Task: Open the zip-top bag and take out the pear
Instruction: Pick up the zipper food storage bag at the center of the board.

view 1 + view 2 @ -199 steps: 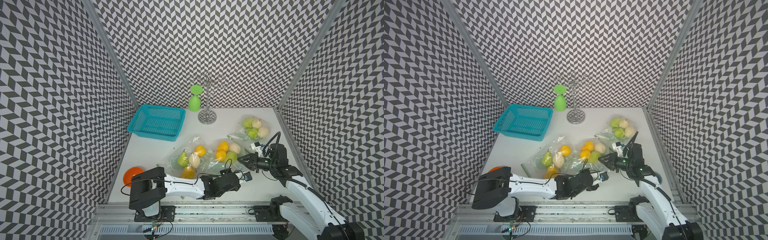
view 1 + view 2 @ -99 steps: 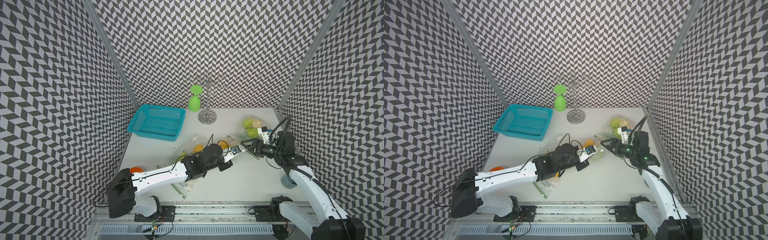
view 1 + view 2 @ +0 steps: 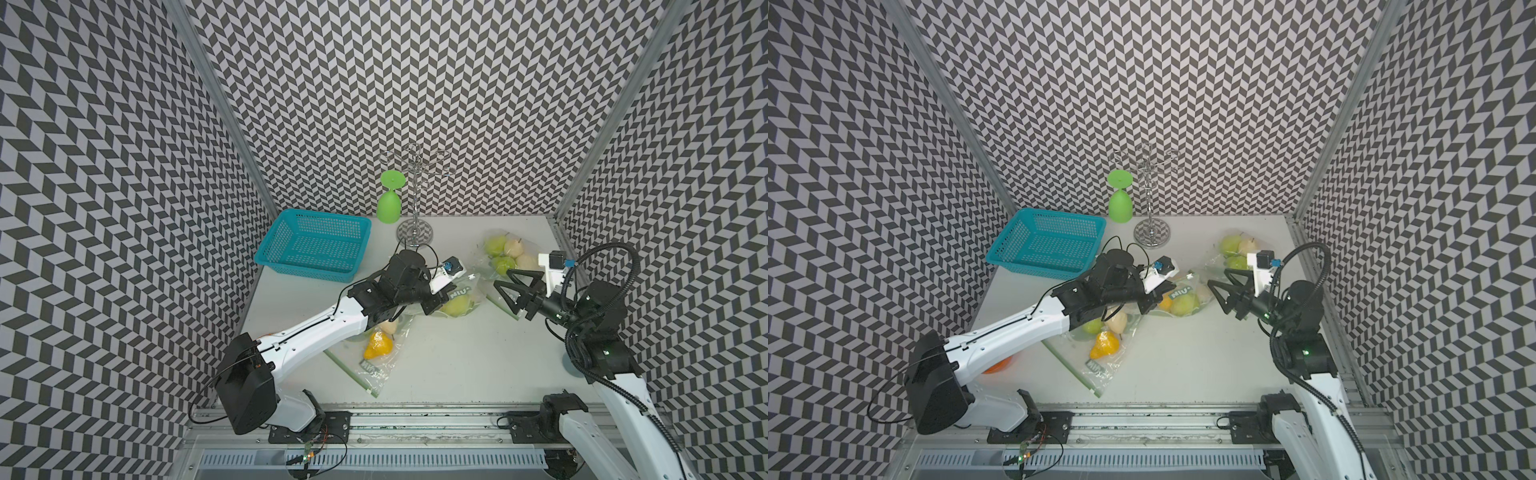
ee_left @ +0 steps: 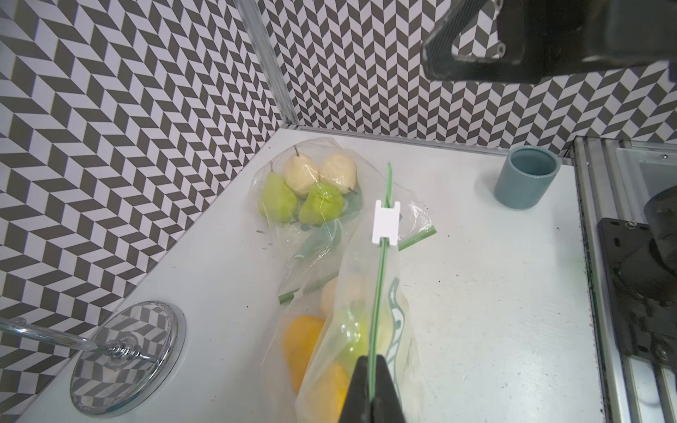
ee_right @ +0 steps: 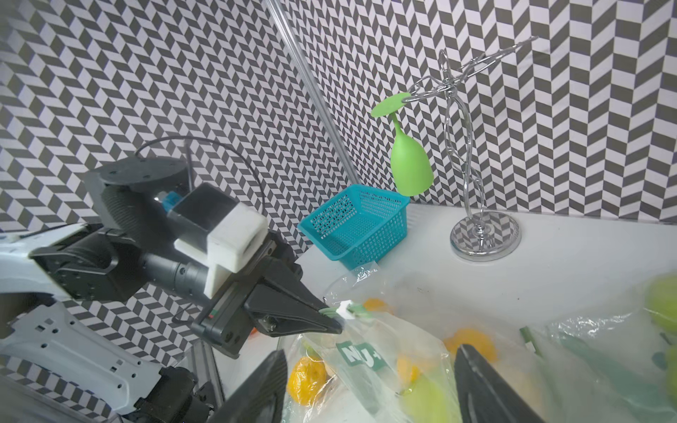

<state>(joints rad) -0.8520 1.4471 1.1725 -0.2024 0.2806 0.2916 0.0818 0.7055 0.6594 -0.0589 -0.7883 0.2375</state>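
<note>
In both top views a clear zip-top bag point(image 3: 465, 293) point(image 3: 1185, 293) of green and yellow pears lies mid-table. My left gripper point(image 4: 372, 397) point(image 3: 430, 305) is shut on its green zip strip point(image 4: 379, 293), which is held up on edge. The white slider point(image 4: 384, 227) point(image 5: 344, 309) sits further along the strip. A green pear point(image 3: 457, 306) point(image 5: 428, 399) and a yellow pear point(image 4: 300, 340) show through the plastic. My right gripper point(image 3: 503, 279) point(image 3: 1217, 277) point(image 5: 370, 395) is open just right of the bag, touching nothing.
A second bag of pears point(image 3: 509, 253) lies at the back right, a third bag point(image 3: 378, 349) near the front. A teal basket point(image 3: 316, 245) and a chrome stand point(image 3: 415, 232) with a green goblet point(image 3: 390, 203) stand behind. A blue-grey cup point(image 4: 527, 175) stands at the right.
My left gripper, still shut, has swung from the table's front back to the middle, with the bag's zip edge raised. My right gripper has opened wider and drawn off to the right.
</note>
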